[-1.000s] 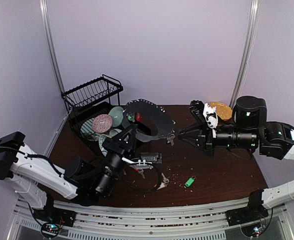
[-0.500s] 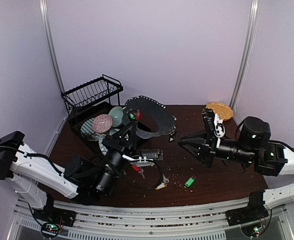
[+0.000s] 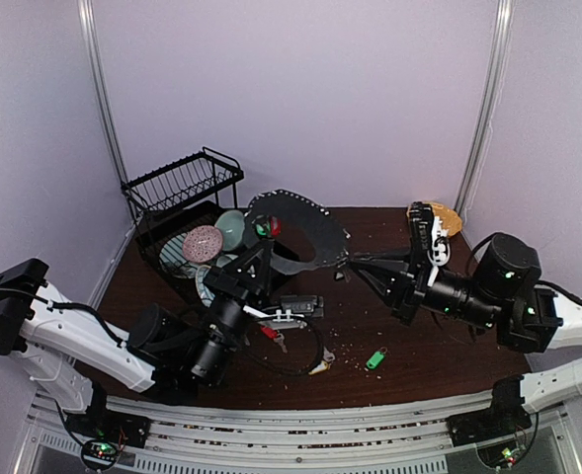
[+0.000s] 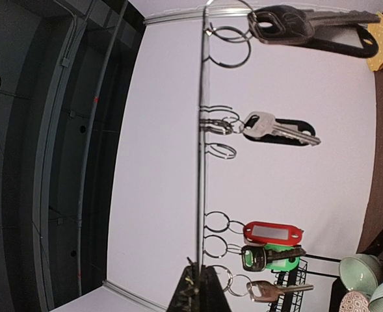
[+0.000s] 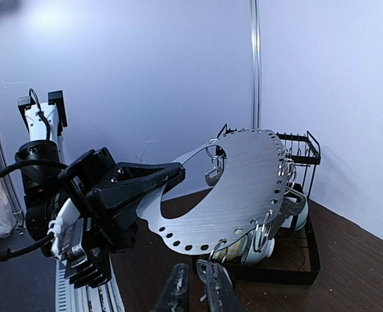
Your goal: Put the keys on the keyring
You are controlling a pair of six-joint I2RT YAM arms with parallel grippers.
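Since a second ago the right jaws have turned, tips near the 4 o'clock edge of the keyring (image 3: 315,225), narrowly parted on nothing visible — the left jaws clamp its 8 o'clock rim, holding it tilted above the table (image 3: 449,346) with keys (image 3: 268,228) hanging, one green-tagged key (image 3: 374,358) loose at 5 o'clock.

White-shelled arms (image 3: 73,341), chunky black joints (image 3: 14,291), small green lights (image 3: 502,267), black right pincer (image 5: 194,265)

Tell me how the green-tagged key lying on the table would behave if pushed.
The green-tagged key lies flat on the table, so it would probably slide, not roll. It looks small and light, so a nudge may send it skidding.
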